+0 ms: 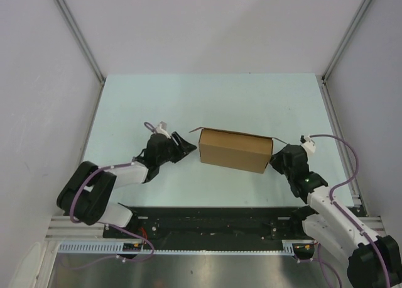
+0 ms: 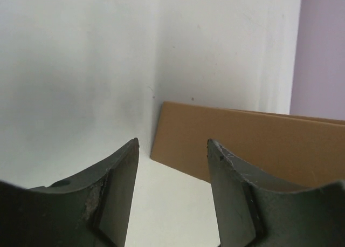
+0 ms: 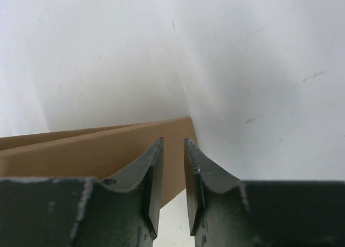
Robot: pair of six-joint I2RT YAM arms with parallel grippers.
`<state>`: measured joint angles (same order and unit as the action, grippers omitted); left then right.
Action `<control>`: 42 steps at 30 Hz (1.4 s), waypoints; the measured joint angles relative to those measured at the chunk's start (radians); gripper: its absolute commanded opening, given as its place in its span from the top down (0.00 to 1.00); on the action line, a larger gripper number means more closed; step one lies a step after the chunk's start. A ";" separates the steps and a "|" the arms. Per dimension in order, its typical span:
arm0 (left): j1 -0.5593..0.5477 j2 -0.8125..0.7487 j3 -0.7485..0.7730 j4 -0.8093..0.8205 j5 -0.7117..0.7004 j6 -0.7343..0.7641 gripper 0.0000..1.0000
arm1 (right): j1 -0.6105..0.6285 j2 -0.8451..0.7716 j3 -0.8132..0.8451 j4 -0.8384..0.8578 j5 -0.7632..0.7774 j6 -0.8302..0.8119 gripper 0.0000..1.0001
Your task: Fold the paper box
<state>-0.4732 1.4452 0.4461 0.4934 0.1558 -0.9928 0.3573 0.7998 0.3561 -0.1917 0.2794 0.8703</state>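
The left gripper [image 2: 172, 144] is wide apart, the right gripper [image 3: 173, 142] nearly together (I cannot tell if it pinches anything), and the paper box [image 1: 232, 149] sits between them on the table [image 1: 251, 99], so a push from one side could slide it away.

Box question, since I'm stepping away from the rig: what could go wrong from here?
The left gripper is open and short of the box, so a push from the right gripper could slide it rather than fold it. A flap corner sticks out at the left end and might snag those fingers.
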 measured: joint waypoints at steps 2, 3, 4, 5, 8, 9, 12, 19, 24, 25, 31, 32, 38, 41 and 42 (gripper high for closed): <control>0.011 -0.052 0.001 -0.063 -0.043 0.018 0.40 | 0.000 -0.031 0.041 -0.064 0.023 -0.011 0.66; 0.017 -0.072 0.003 -0.090 -0.062 0.025 0.39 | 0.000 -0.048 0.067 -0.105 0.038 -0.015 0.65; 0.026 -0.095 0.008 -0.127 -0.088 0.034 0.39 | 0.000 -0.063 0.093 -0.138 0.053 -0.019 0.64; 0.037 -0.113 0.015 -0.164 -0.109 0.044 0.39 | 0.000 -0.073 0.121 -0.175 0.067 -0.026 0.63; 0.066 -0.149 0.045 -0.250 -0.162 0.076 0.39 | 0.000 -0.088 0.205 -0.281 0.108 -0.043 0.61; 0.076 -0.158 0.055 -0.276 -0.177 0.085 0.39 | 0.000 -0.093 0.230 -0.313 0.122 -0.050 0.60; 0.098 -0.185 0.073 -0.341 -0.212 0.113 0.39 | 0.017 -0.119 0.293 -0.418 0.174 -0.066 0.58; 0.129 -0.224 0.109 -0.455 -0.261 0.166 0.38 | 0.216 -0.169 0.484 -0.626 0.341 -0.074 0.55; 0.144 -0.253 0.132 -0.517 -0.279 0.209 0.37 | 0.360 -0.119 0.683 -0.711 0.471 -0.131 0.49; 0.147 -0.261 0.134 -0.523 -0.281 0.216 0.37 | 0.378 -0.113 0.702 -0.700 0.479 -0.171 0.48; 0.166 -0.297 0.165 -0.558 -0.271 0.264 0.36 | 0.399 -0.084 0.705 -0.638 0.383 -0.489 0.42; 0.169 -0.304 0.167 -0.560 -0.263 0.270 0.36 | 0.389 -0.074 0.705 -0.639 0.343 -0.539 0.42; 0.172 -0.340 0.167 -0.569 -0.237 0.287 0.36 | 0.351 -0.026 0.705 -0.644 0.208 -0.713 0.42; 0.172 -0.351 0.167 -0.574 -0.229 0.294 0.36 | 0.342 -0.011 0.705 -0.645 0.169 -0.771 0.44; 0.172 -0.355 0.167 -0.576 -0.228 0.295 0.36 | 0.336 -0.005 0.706 -0.646 0.156 -0.793 0.45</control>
<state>-0.3012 1.0904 0.6136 -0.0826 -0.0723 -0.6975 0.6930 0.7944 1.0618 -0.8379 0.4355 0.0776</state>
